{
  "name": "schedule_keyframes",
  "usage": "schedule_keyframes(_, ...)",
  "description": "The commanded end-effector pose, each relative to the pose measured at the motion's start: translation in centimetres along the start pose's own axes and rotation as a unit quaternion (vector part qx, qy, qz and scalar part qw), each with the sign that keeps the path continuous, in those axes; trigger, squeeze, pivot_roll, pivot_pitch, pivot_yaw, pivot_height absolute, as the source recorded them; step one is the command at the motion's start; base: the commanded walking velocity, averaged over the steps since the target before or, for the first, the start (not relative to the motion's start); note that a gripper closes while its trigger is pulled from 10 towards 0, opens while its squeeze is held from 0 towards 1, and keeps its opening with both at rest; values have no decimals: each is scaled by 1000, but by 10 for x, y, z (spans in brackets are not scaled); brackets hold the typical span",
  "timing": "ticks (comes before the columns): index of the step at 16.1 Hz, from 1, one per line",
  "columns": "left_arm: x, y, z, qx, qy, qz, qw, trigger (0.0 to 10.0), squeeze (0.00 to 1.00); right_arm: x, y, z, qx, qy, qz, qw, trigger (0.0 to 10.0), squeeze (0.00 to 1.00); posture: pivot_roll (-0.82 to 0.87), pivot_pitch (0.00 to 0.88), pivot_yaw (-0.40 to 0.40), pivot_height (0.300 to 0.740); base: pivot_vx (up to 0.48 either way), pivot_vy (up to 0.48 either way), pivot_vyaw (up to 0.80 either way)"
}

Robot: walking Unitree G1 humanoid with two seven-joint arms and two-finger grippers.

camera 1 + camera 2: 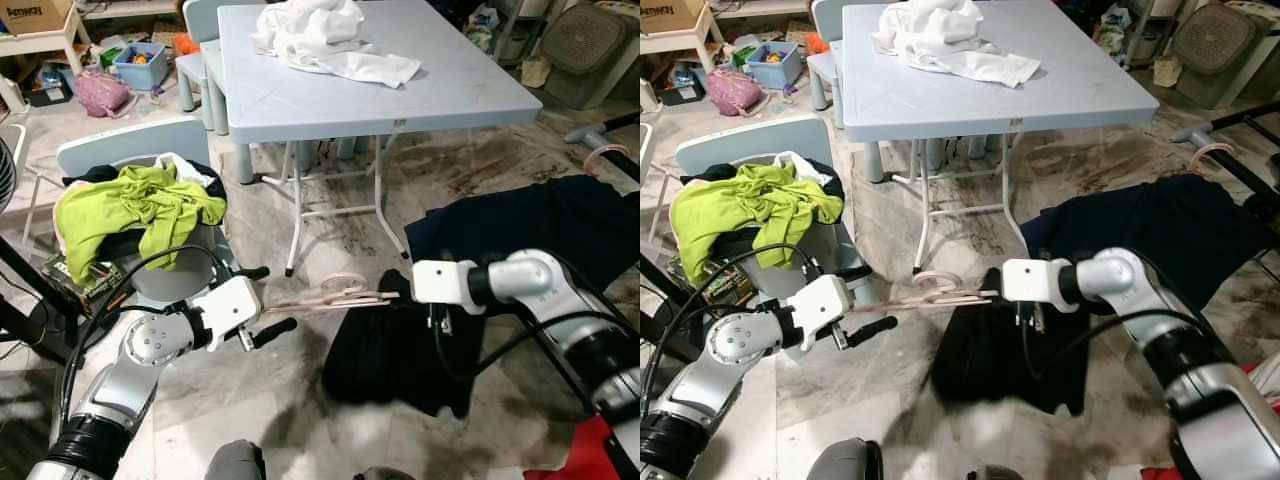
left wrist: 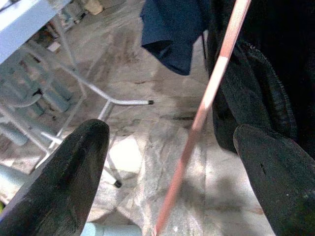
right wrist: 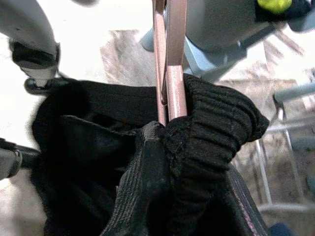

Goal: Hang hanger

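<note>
Centrally, item one: slim pink plastic hanger [image 1: 335,294], held level in mid-air between both arms, above the marble floor [image 1: 300,400] and in front of the pale blue folding counter [image 1: 450,90]. A black knitted garment [image 1: 395,350] hangs from its right end.

Right gripper [image 3: 165,123]: jaws clamped on hanger and garment waistband together, presumably so the cloth cannot slip off.

Left gripper [image 2: 172,162]: jaws wide, straddling the hanger's free arm without touching, seemingly ready to steady it.

Beyond the hanger: lime-green shirt [image 1: 140,210] heaped on a grey chair [image 1: 120,140] to its left; white cloth [image 1: 330,40] on the counter behind; dark navy garment [image 1: 540,225] spread to its right.
</note>
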State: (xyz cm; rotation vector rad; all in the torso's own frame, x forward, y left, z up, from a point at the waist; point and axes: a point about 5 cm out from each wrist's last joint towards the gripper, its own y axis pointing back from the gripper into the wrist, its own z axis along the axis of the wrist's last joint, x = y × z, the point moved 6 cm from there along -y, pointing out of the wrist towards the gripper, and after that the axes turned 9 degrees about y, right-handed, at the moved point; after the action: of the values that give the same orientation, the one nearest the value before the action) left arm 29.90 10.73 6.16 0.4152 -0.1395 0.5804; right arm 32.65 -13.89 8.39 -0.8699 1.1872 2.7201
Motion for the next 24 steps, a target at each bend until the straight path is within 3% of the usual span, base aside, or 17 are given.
schedule_keyframes(1,-3,-4,7,-8,-8,-22,1000,10000,0,-16,3,10,-15,16,-14,1000,10000,0,-34,34,-40,740,0,0,0)
schedule_keyframes(2,-7,-6,10,-13,3,-39,999,10000,0,-14,2,14,-26,18,-3,1000,10000,0,-34,34,-40,740,0,0,0)
schedule_keyframes(3,-8,-11,13,-20,11,-51,998,0,0,-13,1,18,-30,30,11,999,10000,0,-33,31,-41,740,0,0,0)
schedule_keyframes(7,-9,-14,9,-1,8,-88,996,0,0,-11,2,25,-45,40,46,997,10000,0,-39,29,-39,740,0,0,0)
schedule_keyframes(14,-5,-15,-5,49,31,-123,991,0,0,-8,1,16,-16,32,30,999,10000,0,-56,39,-28,740,0,0,0)
schedule_keyframes(18,9,-30,3,57,16,-120,991,0,0,-2,-11,20,-15,29,33,999,10000,0,-61,39,-18,740,0,0,0)
schedule_keyframes(24,-1,-45,-1,89,13,-166,982,0,0,-4,-23,32,-28,29,25,999,10000,0,-73,35,-12,740,0,0,0)
